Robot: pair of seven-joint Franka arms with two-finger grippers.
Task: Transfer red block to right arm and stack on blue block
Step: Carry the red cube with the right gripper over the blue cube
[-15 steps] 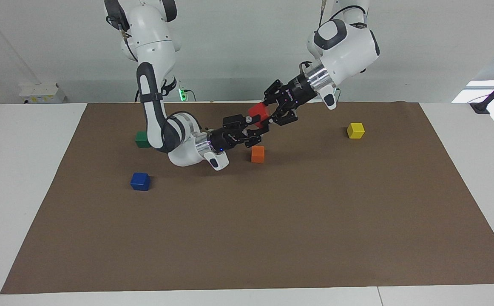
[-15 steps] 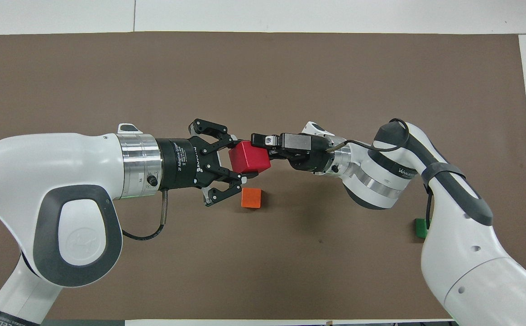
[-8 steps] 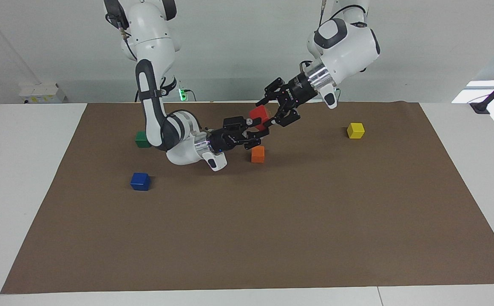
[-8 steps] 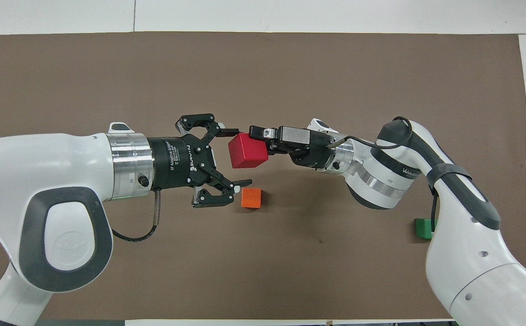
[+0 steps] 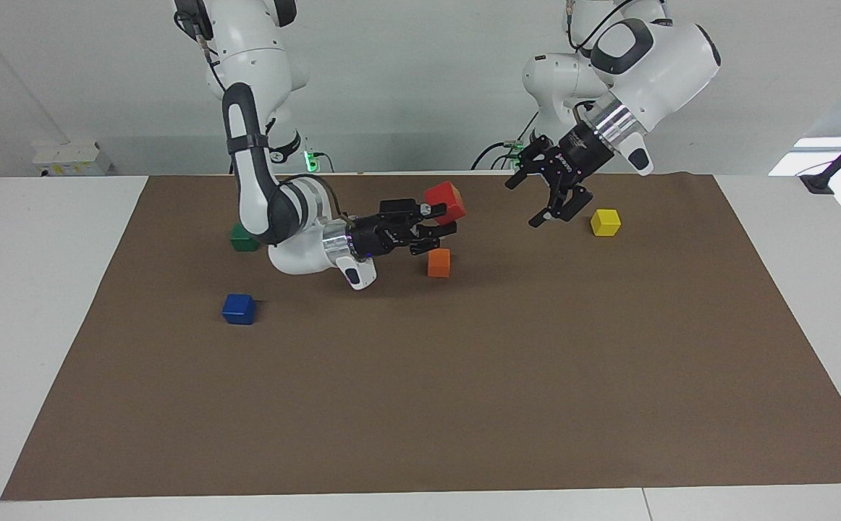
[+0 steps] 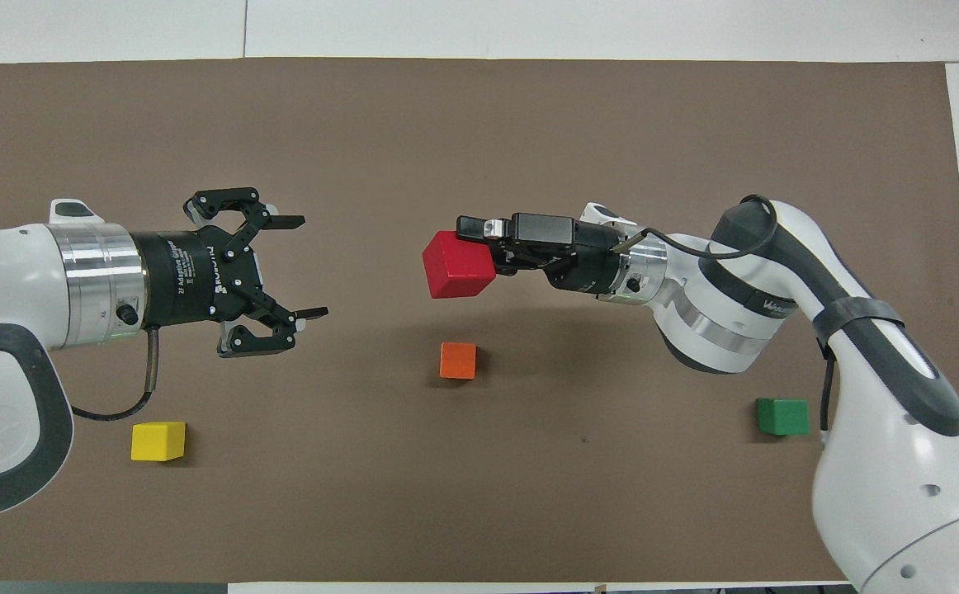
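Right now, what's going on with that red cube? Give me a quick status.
Right end effector shut on red block, up over orange block. Left end effector open, empty, raised beside yellow block. Blue block bare, nothing on it.

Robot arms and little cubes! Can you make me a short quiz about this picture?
1. True or false: the left pincer holds the small glossy red cube.
2. Which cube lies on the brown mat right under the red cube: A) small yellow cube, B) small orange cube, C) small green cube?
3. Fill in: the red cube must go on the small deep-blue cube, which lies toward the ____ arm's end of the table.

Key: 1. False, the right pincer grips it in the air; the left one is open. 2. B. 3. Right.
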